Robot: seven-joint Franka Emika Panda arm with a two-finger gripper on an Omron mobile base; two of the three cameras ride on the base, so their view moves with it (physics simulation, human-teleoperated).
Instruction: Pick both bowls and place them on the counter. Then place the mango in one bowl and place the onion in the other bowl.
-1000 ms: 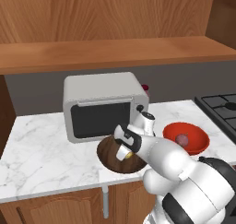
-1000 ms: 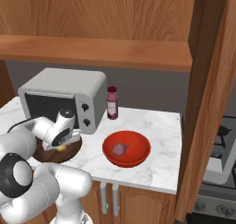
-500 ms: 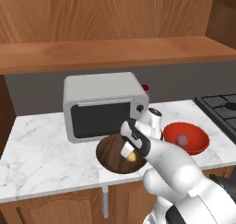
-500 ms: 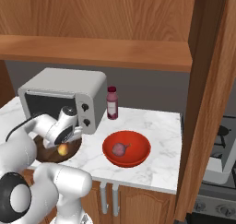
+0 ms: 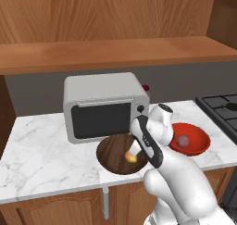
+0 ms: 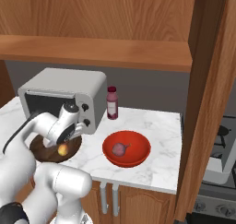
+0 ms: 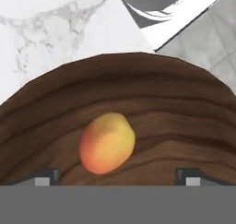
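The dark brown wooden bowl point(image 5: 111, 151) point(image 6: 40, 147) point(image 7: 138, 94) sits on the white marble counter point(image 5: 41, 145) point(image 6: 156, 126) in front of the microwave. The orange-yellow mango point(image 5: 131, 158) point(image 6: 62, 149) point(image 7: 107, 143) lies inside it, touching nothing else. My gripper point(image 5: 135, 150) point(image 6: 65, 142) point(image 7: 117, 176) hangs just above the mango, open, with a fingertip point(image 7: 44, 174) well off to each side. To the right stands the glossy red bowl point(image 5: 200, 137) point(image 6: 140, 147) with the purplish-red onion point(image 5: 184, 140) point(image 6: 120, 149) in it.
A grey microwave point(image 5: 104, 106) point(image 6: 64, 91) stands close behind the brown bowl. A dark red bottle point(image 6: 112, 103) is beside it. A wooden shelf point(image 5: 115, 53) runs overhead. A stove point(image 5: 224, 103) lies to the right, past a tall wooden panel point(image 6: 207, 103).
The jaws have spread wider and the hand has drawn back a little from the mango, which stays in the brown bowl. Red bowl and onion have not moved.
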